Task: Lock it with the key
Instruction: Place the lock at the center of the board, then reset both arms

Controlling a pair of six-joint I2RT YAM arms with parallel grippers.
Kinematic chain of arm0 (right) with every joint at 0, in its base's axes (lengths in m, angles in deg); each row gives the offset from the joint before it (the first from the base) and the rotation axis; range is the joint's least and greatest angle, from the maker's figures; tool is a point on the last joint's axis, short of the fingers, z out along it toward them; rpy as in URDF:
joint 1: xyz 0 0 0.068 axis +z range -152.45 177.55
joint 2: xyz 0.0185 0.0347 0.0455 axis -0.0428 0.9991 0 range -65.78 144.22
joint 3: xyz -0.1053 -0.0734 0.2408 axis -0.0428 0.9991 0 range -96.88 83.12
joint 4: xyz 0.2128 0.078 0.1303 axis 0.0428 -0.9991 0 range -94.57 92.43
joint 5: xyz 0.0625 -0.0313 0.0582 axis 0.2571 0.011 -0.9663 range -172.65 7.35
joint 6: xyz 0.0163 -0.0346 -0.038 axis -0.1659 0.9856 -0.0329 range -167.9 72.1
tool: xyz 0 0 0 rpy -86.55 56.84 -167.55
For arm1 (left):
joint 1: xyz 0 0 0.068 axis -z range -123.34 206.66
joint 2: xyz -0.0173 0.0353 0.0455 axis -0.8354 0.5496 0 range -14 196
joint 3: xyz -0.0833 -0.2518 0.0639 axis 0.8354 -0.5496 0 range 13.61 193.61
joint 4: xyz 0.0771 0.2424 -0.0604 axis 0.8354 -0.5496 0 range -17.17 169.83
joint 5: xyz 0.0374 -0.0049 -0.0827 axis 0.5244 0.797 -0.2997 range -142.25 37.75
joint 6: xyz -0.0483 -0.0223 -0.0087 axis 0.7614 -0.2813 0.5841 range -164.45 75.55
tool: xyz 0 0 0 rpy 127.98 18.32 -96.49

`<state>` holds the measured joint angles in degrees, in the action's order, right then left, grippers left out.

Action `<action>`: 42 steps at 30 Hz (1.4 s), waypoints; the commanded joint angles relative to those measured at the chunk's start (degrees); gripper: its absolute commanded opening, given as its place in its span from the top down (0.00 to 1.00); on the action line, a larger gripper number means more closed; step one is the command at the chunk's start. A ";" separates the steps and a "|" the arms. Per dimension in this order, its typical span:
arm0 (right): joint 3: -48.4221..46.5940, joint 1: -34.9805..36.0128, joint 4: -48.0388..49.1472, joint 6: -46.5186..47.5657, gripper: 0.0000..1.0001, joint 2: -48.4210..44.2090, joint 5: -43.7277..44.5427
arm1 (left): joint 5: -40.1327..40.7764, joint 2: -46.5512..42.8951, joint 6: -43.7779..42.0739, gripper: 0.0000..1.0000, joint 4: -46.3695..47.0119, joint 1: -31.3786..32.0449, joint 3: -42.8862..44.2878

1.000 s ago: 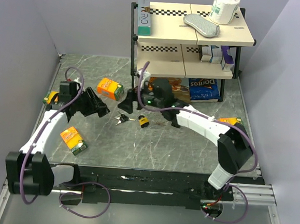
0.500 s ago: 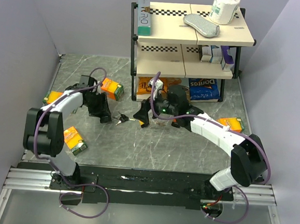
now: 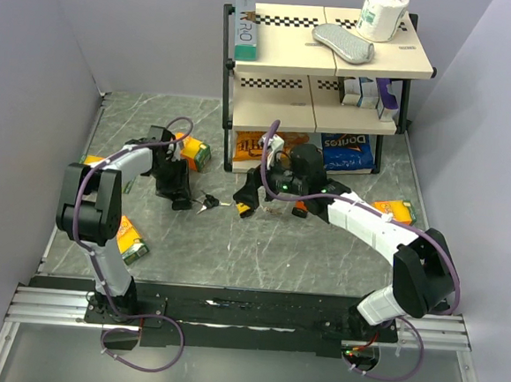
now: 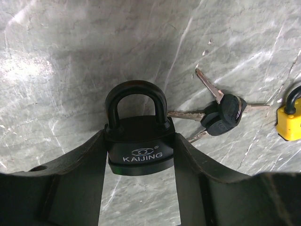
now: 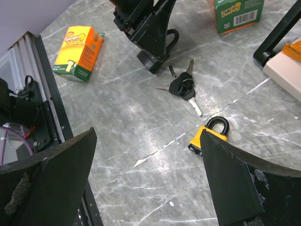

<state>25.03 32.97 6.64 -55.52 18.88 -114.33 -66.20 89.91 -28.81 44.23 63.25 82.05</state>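
Observation:
My left gripper (image 3: 182,201) is shut on a black KAIJING padlock (image 4: 139,141), with both fingers (image 4: 80,169) pressed against the sides of its body and its shackle closed. It is low over the table. A bunch of black-headed keys (image 4: 223,114) lies just to the right of it, also in the top view (image 3: 208,202) and the right wrist view (image 5: 182,87). A yellow padlock (image 3: 243,209) lies right of the keys (image 5: 209,136). My right gripper (image 5: 148,141) is open and empty, hovering above the yellow padlock (image 4: 289,120).
A shelf rack (image 3: 319,63) with snack bags and boxes stands at the back. A green and orange box (image 3: 188,150) lies behind the left gripper. An orange sponge box (image 3: 126,238) lies at the near left, and another orange box (image 3: 394,208) at the right.
My left arm has folded inward and its gripper has moved right, down beside the keys. My right gripper has shifted right and nearer, over the yellow padlock.

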 commanded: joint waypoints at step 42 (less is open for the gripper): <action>10.53 -31.81 -11.15 6.39 0.01 -31.31 2.50 | -9.17 -30.70 -12.30 0.04 1.84 -10.82 7.94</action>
<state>33.62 4.36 -3.70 -50.67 -8.48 -113.52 -81.94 61.59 -39.22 43.45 49.24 94.31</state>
